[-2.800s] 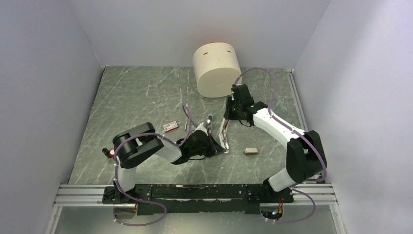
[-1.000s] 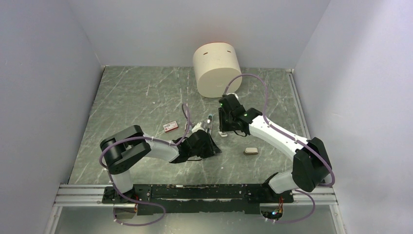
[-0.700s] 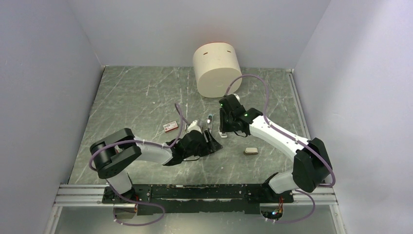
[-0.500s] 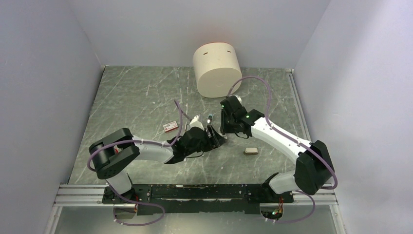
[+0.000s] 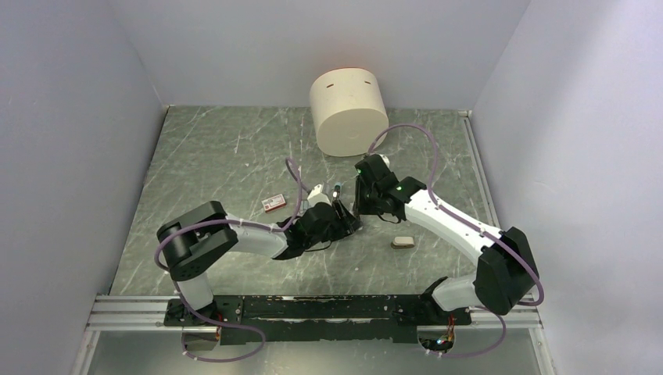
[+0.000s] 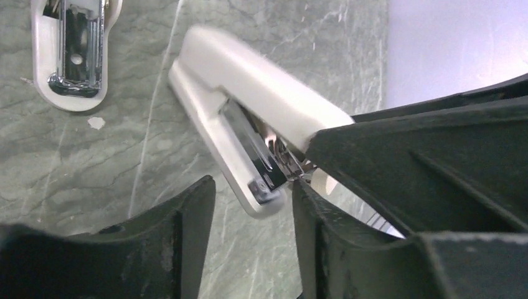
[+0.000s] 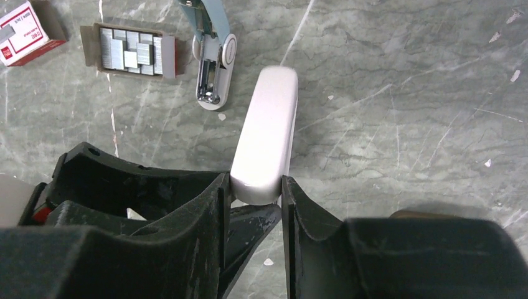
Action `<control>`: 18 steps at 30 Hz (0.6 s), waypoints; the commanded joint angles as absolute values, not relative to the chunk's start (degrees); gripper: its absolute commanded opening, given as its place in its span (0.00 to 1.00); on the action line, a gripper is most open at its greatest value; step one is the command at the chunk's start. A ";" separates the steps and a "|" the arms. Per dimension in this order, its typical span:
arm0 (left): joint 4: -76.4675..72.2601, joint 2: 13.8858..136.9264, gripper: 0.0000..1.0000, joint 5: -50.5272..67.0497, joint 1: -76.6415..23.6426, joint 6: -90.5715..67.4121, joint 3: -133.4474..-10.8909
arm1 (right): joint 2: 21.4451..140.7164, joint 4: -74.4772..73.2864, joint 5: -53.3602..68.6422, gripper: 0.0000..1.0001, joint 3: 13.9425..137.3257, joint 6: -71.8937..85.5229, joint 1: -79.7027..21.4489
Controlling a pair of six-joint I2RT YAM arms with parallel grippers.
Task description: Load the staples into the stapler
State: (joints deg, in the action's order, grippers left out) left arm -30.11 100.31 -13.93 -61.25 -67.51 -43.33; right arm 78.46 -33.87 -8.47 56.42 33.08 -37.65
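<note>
My right gripper (image 7: pixel 255 179) is shut on one end of the slim white stapler (image 7: pixel 266 128) and holds it over the table. In the left wrist view the stapler (image 6: pixel 249 118) is hinged open with its metal rail showing. Its lower end lies between the spread fingers of my left gripper (image 6: pixel 252 187), close to the right finger. The red-and-white staples box (image 7: pixel 25 26) lies at the far left, and it also shows in the top view (image 5: pixel 274 203). Beside it an open card tray holds grey staple blocks (image 7: pixel 127 50). In the top view both grippers meet mid-table: left (image 5: pixel 349 221), right (image 5: pixel 361 209).
A pale blue stapler piece (image 7: pixel 212 53) lies just beyond the white stapler, near the tray. A short beige-grey piece (image 5: pixel 403 242) lies right of the grippers. A large cream cylinder (image 5: pixel 348 113) stands at the back. Walls close in the table on three sides.
The right gripper has carried the stapler a little toward the front. The left gripper moved to meet it, and the left elbow swung out and returned.
</note>
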 commanded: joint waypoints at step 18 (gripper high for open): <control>-29.76 102.77 0.42 -14.40 -61.88 -68.42 -39.07 | 86.26 -37.81 -13.55 0.16 66.85 28.68 -37.70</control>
